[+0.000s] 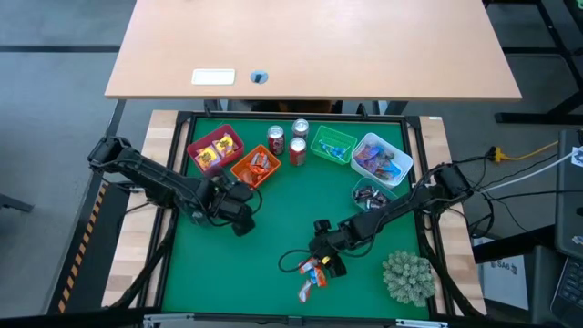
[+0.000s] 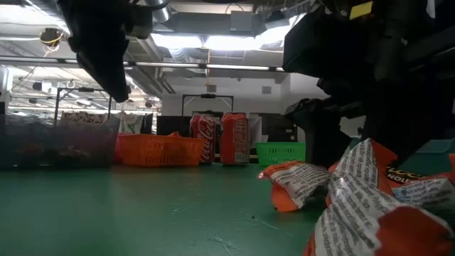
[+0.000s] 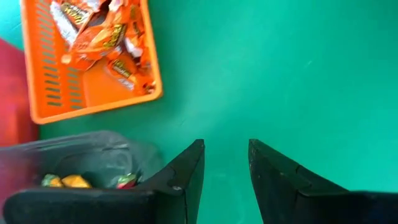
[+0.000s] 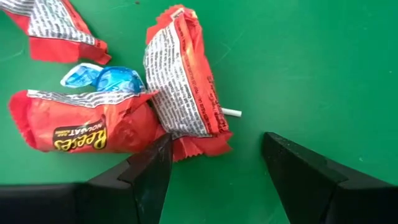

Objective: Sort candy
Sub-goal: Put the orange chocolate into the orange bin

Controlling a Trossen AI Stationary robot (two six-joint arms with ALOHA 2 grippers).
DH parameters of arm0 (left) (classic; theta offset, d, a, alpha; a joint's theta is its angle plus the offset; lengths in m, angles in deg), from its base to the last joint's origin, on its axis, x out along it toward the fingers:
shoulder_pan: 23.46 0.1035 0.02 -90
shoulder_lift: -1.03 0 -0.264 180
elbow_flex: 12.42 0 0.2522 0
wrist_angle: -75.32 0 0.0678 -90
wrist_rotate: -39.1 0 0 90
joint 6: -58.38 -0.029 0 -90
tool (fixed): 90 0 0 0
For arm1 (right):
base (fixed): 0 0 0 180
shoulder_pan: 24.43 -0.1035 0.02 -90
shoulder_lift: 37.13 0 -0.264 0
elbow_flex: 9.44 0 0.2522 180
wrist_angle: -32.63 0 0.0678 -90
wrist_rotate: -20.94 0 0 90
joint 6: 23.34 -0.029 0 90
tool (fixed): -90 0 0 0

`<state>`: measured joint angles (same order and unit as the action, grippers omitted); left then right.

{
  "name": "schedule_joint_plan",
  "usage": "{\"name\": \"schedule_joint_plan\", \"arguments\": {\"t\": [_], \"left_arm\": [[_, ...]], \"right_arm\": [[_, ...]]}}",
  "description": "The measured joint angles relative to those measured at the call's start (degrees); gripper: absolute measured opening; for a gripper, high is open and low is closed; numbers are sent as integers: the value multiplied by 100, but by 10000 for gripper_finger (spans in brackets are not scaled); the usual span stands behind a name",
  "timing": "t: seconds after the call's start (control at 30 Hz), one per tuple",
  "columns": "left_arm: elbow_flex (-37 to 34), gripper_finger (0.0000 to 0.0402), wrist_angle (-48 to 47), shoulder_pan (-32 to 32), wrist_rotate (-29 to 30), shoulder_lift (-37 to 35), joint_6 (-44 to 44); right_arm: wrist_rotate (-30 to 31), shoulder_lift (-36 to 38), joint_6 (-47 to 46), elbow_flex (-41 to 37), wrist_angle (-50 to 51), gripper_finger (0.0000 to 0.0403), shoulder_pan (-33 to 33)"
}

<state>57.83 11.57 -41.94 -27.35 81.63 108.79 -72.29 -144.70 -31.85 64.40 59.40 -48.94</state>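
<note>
A small heap of candy (image 1: 314, 273) lies on the green mat near the table's near edge. In the right wrist view it is three orange wrapped sweets (image 4: 183, 78) and a blue-wrapped lollipop (image 4: 102, 79) whose pale stick (image 4: 231, 112) pokes out from under one sweet. My right gripper (image 4: 214, 168) is open and low over the mat (image 1: 326, 255), its fingers on either side of that sweet's crimped end. My left gripper (image 3: 226, 168) is open over bare mat (image 1: 241, 219), just near of the orange basket (image 3: 93, 56), which holds orange sweets. My right gripper has one finger (image 4: 152, 168) close against the crimped end (image 4: 199, 146) of an orange sweet and beside a second orange wrapper (image 4: 93, 130). I cannot tell whether it touches either. Both sweets lie overlapping in the heap.
Along the far side stand a red basket with yellow sweets (image 1: 214, 150), the orange basket (image 1: 255, 167), red soda cans (image 1: 297, 150), a green basket (image 1: 332, 146), a clear tub of blue sweets (image 1: 383, 159) and a small dark tub (image 1: 369, 194). A spiky plant ball (image 1: 407, 276) sits at the near right.
</note>
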Motion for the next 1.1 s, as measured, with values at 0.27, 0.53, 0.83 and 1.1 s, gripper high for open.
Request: {"name": "schedule_joint_plan", "arguments": {"t": [0.27,0.53,0.83,1.1], "left_arm": [[0,114,1002,-52,39,0,-113],[0,114,1991,-232,251,0,-604],[0,114,2020,-313,251,0,-601],[0,114,2016,-308,251,2,-603]], "right_arm": [[1,-7,13,-2,-7,187,8],[15,-13,13,-7,-20,82,22],[-34,-17,11,-7,-32,41,19],[-82,-17,-72,-7,-14,86,10]]}}
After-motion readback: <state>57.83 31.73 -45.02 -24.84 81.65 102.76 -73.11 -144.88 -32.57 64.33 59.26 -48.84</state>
